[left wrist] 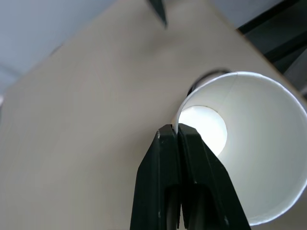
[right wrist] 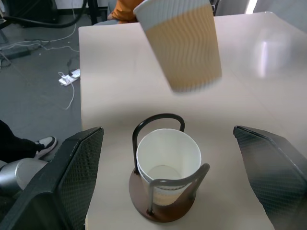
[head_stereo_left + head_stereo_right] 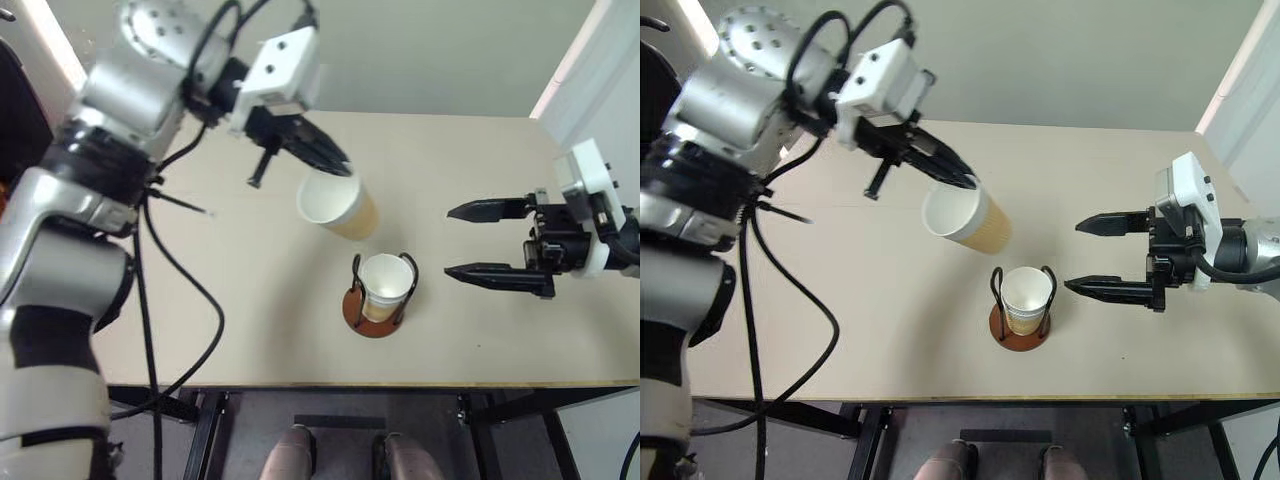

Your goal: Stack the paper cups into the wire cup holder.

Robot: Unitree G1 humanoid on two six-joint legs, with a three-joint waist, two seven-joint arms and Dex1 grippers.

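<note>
Two paper cups are accounted for. One, the held paper cup, hangs in the air above the table, tilted with its white mouth turned toward me and its tan base slanting away toward the wire cup holder. My left gripper is pressed together on this cup's rolled rim; the left wrist view shows both black fingers pinching the rim wall between them, one inside the mouth and one outside. The held cup sits up and to my left of the holder, near it but clear of it, touching nothing else.

The second, the seated paper cup, stands upright inside the wire cup holder, its rim about level with the tops of the black wire loops, which rise on either side of it. A further tan band shows low between the wires beneath it; whether that is another nested cup I cannot tell. The holder's reddish-brown disc base rests flat on the table near the front edge.

My right gripper is spread wide, holding nothing, and points level toward the holder from my right, apart from it.
</note>
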